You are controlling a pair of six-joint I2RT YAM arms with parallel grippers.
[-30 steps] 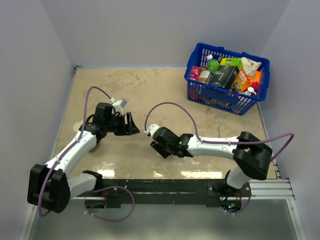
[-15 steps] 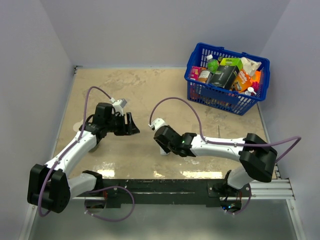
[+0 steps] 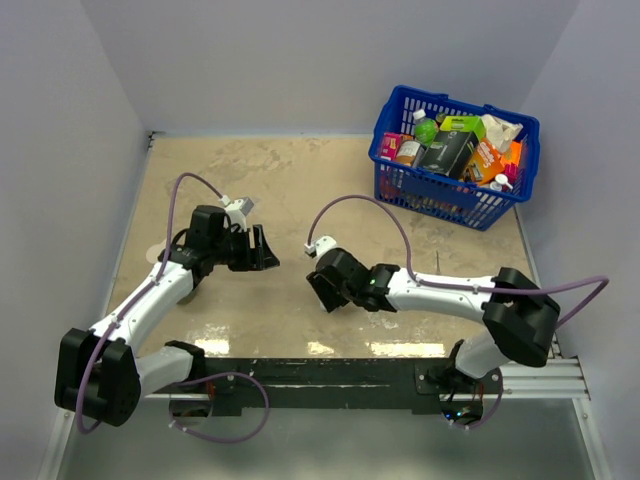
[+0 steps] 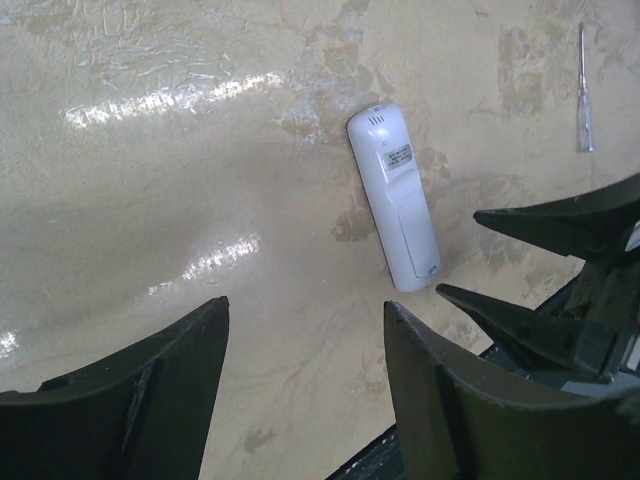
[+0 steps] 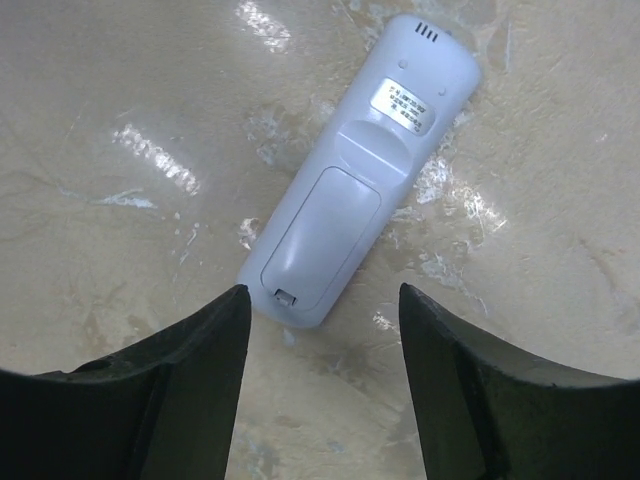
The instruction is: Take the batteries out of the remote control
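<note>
The remote control [image 5: 360, 180] lies back-up on the table [image 5: 120, 100], cover [image 5: 325, 235] shut, beneath the right hand [image 5: 320, 300], spread open and empty; a glancing push may merely skid it away.

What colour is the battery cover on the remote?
White, like the rest of the remote control; clearest in the right wrist view.

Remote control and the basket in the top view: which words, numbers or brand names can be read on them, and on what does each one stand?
remote control, silver sticker on its back: some lines of print, too blurred to read.
packages in the blue basket: coloured print, too small to read.
No text in these pictures is clear enough to be quoted.
</note>
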